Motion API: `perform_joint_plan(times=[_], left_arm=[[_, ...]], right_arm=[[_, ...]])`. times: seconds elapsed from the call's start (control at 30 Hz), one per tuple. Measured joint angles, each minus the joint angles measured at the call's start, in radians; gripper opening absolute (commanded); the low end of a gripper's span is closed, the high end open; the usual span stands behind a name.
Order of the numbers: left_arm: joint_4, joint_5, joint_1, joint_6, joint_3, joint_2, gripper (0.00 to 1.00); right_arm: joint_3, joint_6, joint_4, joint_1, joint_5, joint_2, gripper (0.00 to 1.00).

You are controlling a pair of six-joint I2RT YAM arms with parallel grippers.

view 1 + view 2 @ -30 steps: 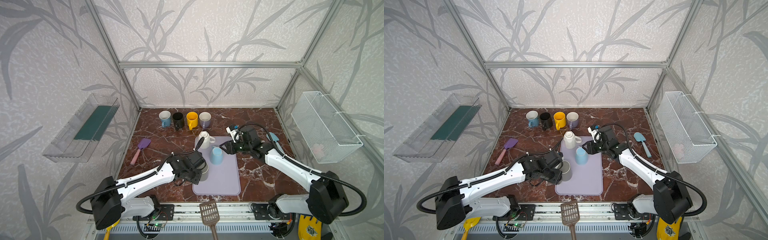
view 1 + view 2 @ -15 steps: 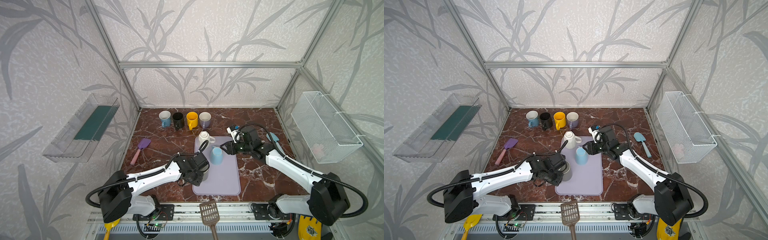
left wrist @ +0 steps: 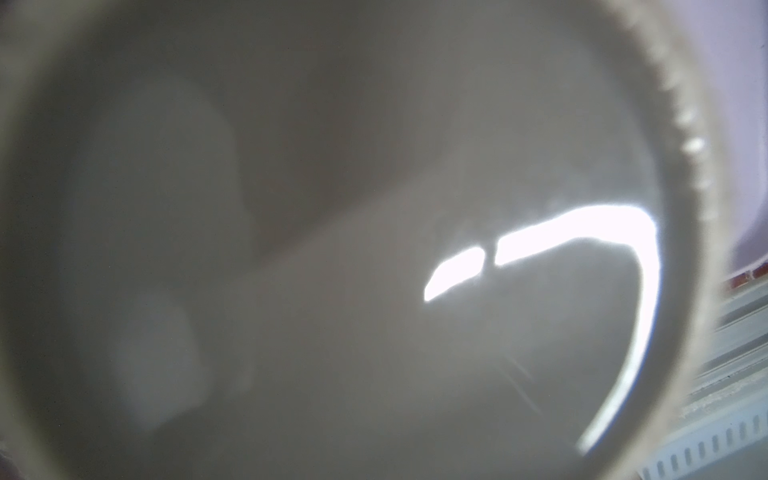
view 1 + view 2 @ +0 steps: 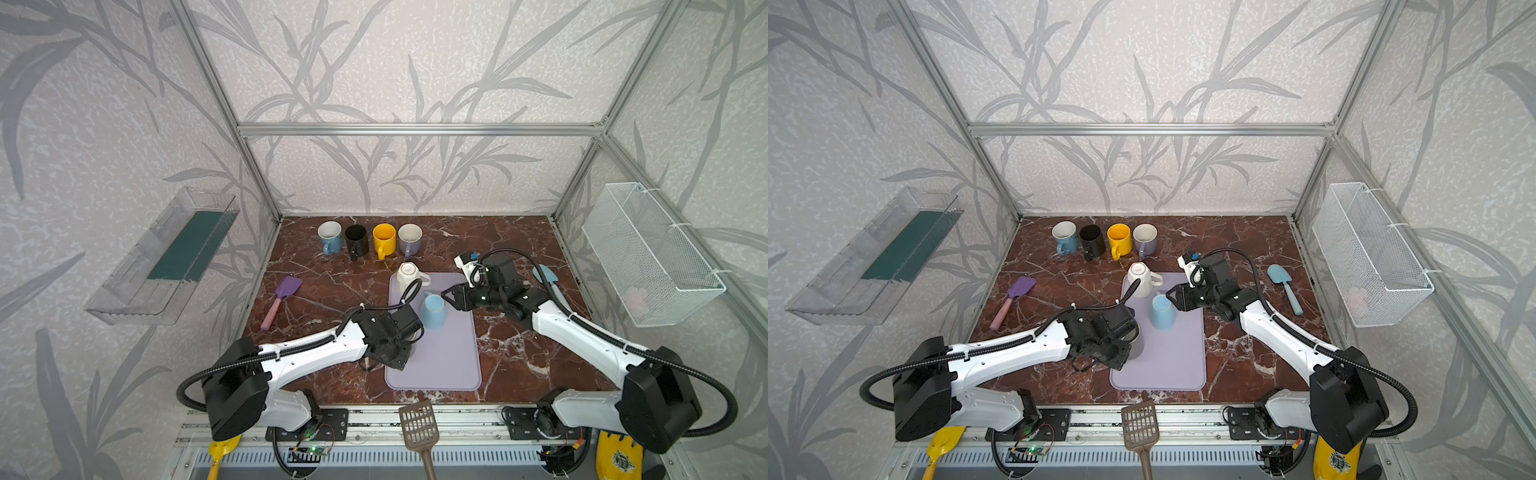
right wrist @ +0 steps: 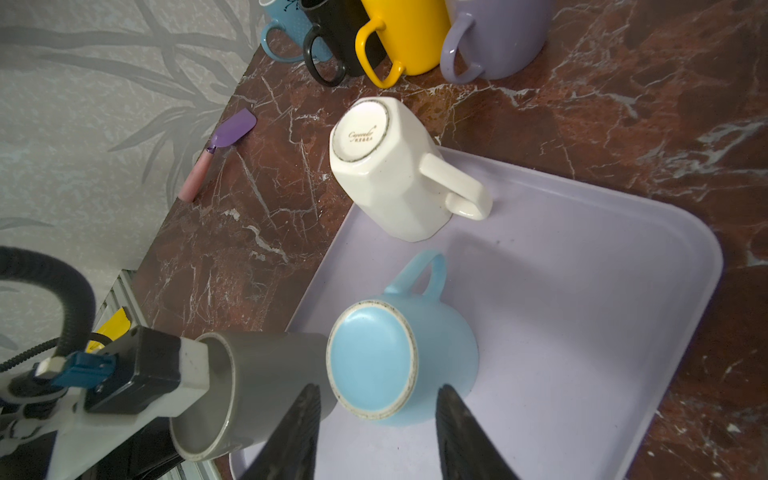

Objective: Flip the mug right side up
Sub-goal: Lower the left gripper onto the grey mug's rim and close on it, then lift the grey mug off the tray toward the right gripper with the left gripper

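A grey mug (image 5: 266, 374) stands upright at the near left edge of the lilac mat (image 4: 449, 365), its mouth toward my left gripper (image 4: 1125, 332). That gripper is shut on the mug's handle. The mug's grey inside (image 3: 332, 208) fills the left wrist view. A light blue mug (image 4: 432, 311) stands upside down on the mat. My right gripper (image 5: 378, 388) hovers open just above its base, one finger on each side. A white mug (image 4: 408, 275) stands upside down at the mat's far corner.
Blue (image 4: 330, 237), black (image 4: 356, 239) and yellow (image 4: 383, 239) mugs stand upright in a row at the back, with a lilac one (image 4: 410, 239). A purple spatula (image 4: 282, 297) lies left, a blue one (image 4: 1283, 286) right, a brown slotted one (image 4: 419, 424) at the front rail.
My left gripper has closed on the grey mug's handle and its arm has shifted slightly. The right arm and the other mugs have not moved.
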Motion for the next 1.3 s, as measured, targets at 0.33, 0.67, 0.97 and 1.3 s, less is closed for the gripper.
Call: perform_joint_plan(times=[0.33, 0.67, 0.97, 1.3], left_arm=[[-0.042, -0.014, -0.001, 0.001, 0.048, 0.042, 0.00], [-0.116, -0.072, -0.002, 0.013, 0.112, 0.034, 0.00], [-0.116, -0.077, 0.040, 0.079, 0.169, -0.039, 0.00], [-0.047, 0.072, 0.196, 0.117, 0.182, -0.135, 0.00]], right_arm=[[-0.014, 0.000, -0.001, -0.005, 0.006, -0.019, 0.47], [-0.023, 0.000, -0.002, -0.011, 0.010, -0.043, 0.47], [-0.023, -0.002, -0.002, -0.016, 0.016, -0.044, 0.47], [-0.024, -0.008, -0.004, -0.032, 0.018, -0.077, 0.47]])
